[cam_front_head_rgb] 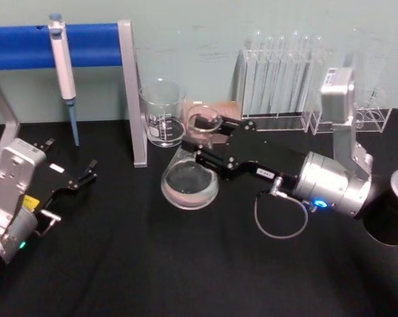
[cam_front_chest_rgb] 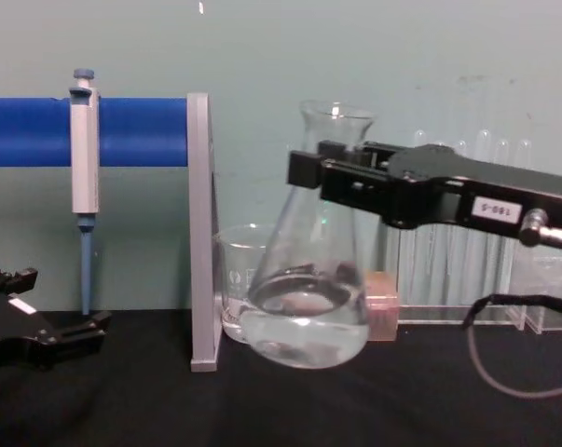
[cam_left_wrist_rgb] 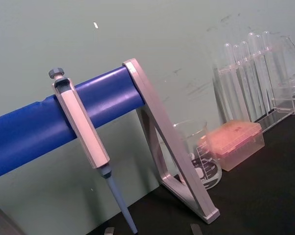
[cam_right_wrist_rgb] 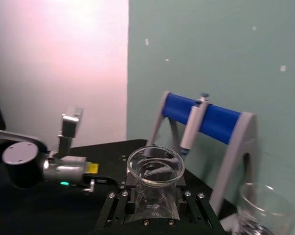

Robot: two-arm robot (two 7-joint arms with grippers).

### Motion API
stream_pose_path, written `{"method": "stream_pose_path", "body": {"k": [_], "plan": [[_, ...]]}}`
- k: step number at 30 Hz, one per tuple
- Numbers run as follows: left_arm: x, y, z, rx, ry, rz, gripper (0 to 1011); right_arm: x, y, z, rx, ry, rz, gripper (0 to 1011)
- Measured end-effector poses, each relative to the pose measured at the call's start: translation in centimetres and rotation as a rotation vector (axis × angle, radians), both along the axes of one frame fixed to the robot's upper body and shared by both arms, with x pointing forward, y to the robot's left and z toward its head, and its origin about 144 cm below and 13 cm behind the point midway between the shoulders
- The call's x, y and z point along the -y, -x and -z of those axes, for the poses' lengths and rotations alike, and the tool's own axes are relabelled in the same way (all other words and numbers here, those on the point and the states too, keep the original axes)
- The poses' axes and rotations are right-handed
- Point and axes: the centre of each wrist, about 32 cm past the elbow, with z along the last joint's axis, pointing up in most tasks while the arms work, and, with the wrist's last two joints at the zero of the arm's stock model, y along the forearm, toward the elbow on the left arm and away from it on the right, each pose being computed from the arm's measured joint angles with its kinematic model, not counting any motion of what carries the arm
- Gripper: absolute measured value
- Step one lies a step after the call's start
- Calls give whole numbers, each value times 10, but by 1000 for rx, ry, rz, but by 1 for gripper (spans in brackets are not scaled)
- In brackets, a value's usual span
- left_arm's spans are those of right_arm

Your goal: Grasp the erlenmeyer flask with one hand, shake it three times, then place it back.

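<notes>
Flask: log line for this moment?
right gripper: shut on flask neck | flask: lifted, tilted | left gripper: open, parked at left

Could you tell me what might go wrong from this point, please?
The right gripper clamps the tilted erlenmeyer flask only by its smooth neck, so shaking could let it slip. Its wide base hangs close to the beaker and the stand's grey post; a swing might strike them. The left gripper sits parked, open, far left.

Clear glass erlenmeyer flask [cam_front_chest_rgb: 308, 279] with white markings was held in the air, tilted, its wide base swung to the left, a little clear liquid inside. Right gripper [cam_front_chest_rgb: 332, 177] clamped its narrow neck just below the flared rim.
</notes>
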Motion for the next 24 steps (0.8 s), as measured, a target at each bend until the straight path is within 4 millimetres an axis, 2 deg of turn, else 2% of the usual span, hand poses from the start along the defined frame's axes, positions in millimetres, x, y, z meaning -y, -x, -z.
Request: {"method": "stream_pose_path", "body": {"k": [5, 12, 20, 24], "plan": [[0, 0, 0, 0, 0, 0, 1001, -5, 0, 0, -2, 2, -30, 450], [0, 0, 0, 0, 0, 0, 1001, -2, 0, -1, 5, -2, -14, 450], [0, 0, 0, 0, 0, 0, 1001, 20, 2, -1, 19, -17, 107, 450], [0, 0, 0, 0, 0, 0, 1001, 41, 6, -1, 24, -26, 209, 449]]}}
